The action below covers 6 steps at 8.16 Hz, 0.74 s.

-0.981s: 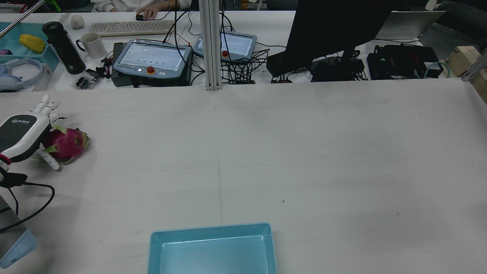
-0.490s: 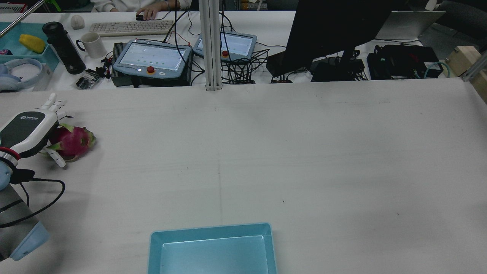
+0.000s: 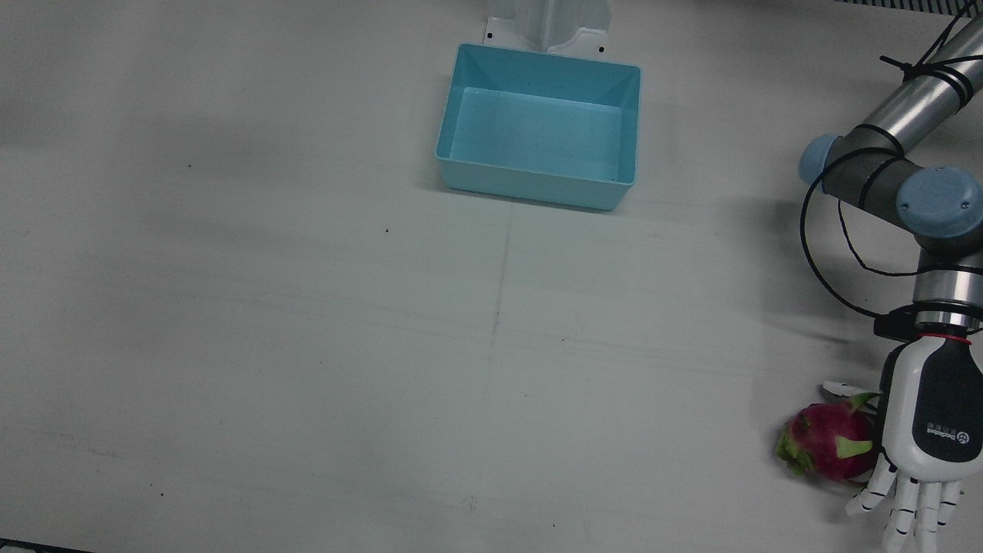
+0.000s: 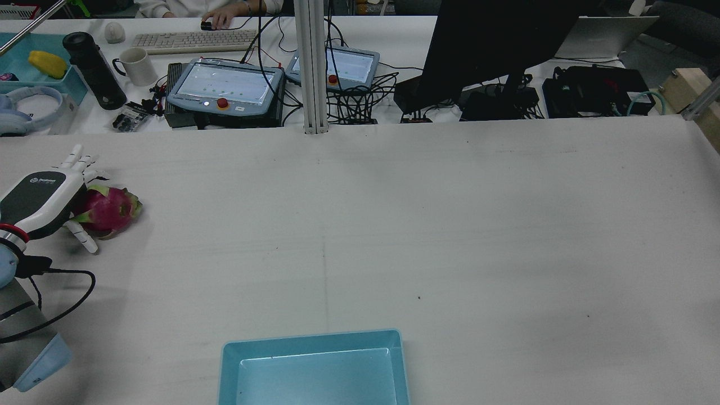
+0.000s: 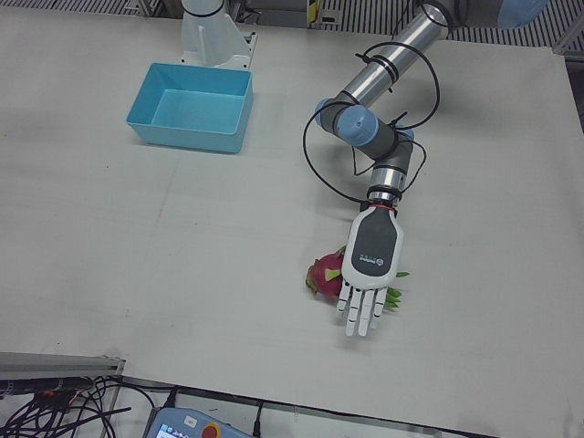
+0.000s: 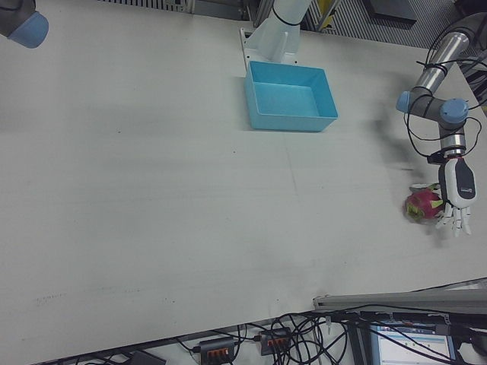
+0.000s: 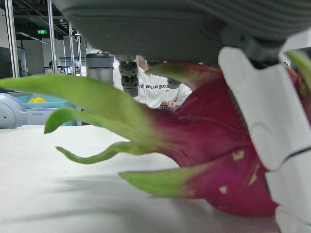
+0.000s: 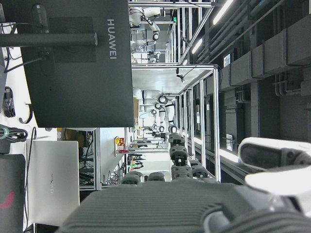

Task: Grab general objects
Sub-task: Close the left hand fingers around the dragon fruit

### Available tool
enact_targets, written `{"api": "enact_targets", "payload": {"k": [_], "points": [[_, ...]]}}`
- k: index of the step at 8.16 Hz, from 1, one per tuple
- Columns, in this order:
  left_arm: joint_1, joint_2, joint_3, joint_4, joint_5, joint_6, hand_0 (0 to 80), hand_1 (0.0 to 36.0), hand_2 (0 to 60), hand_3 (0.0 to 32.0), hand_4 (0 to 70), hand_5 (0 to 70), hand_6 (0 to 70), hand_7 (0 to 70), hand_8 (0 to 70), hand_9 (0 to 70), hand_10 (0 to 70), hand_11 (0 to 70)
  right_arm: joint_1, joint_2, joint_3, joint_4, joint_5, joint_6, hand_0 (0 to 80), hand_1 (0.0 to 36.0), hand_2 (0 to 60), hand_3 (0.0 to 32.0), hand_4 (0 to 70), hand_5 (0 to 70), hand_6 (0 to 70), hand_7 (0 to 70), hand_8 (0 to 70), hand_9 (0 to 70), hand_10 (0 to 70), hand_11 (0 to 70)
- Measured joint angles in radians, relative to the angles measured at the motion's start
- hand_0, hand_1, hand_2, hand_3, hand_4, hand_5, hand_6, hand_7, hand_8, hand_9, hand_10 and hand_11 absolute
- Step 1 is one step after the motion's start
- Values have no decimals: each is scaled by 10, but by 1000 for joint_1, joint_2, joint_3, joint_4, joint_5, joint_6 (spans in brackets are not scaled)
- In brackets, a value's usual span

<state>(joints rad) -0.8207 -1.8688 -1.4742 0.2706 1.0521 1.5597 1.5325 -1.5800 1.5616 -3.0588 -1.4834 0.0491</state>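
White tabletop (image 3: pixel 307 346) fills most of what we see, wide and mostly bare. Beyond its far edge, in the rear view, we see a desk crowded with a dark monitor (image 4: pixel 495 45), a keyboard (image 4: pixel 194 40) and two control tablets (image 4: pixel 225 84). A blue bin (image 3: pixel 537 127) sits near the robot's base, well apart from everything else on the table.

Out at the table's edge on the robot's left side, the left arm (image 5: pixel 383 100) reaches down and ends in the left hand (image 5: pixel 370 278), palm down with its fingers (image 3: pixel 914 511) partly curled. It grips nothing. A dragon fruit (image 3: pixel 825 444) lies on the table just beside and partly under the hand, on its thumb side. The left hand view shows the pink skin and green scales very close, with a white finger (image 7: pixel 265 121) against the fruit.

We see only a sliver of the right hand (image 8: pixel 277 170) in its own camera; we cannot tell its state.
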Motion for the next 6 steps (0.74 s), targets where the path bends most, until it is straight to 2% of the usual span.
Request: {"api": "enact_targets", "payload": {"k": [1,2,3,4,5,6], "points": [[23,-11,0,10,-2,-4,548,360,600,0,127,222,46,137,0,13,100,176,0,0,0,0,0,0,0,0,0,0,0,0,0,0,0,0,0,0],[41,-21,3,16,-4,-6,523,355,600,0,133,265,66,179,4,23,126,212,0,0,0,0,0,0,0,0,0,0,0,0,0,0,0,0,0,0],[51,-27,9,19,-6,-8,487,323,600,0,173,432,152,316,101,169,230,357,0,0,0,0,0,1,0,0,0,0,0,0,0,0,0,0,0,0],[53,-27,10,20,-17,-9,469,327,600,0,279,700,350,550,301,440,446,643,0,0,0,0,0,1,0,0,0,0,0,0,0,0,0,0,0,0],[52,-26,8,22,-35,-10,478,351,600,0,335,700,482,683,453,625,592,700,0,0,0,0,0,0,0,0,0,0,0,0,0,0,0,0,0,0],[52,-26,6,22,-48,-11,458,272,600,0,408,700,621,700,640,700,700,700,0,0,0,0,0,0,0,0,0,0,0,0,0,0,0,0,0,0]]}}
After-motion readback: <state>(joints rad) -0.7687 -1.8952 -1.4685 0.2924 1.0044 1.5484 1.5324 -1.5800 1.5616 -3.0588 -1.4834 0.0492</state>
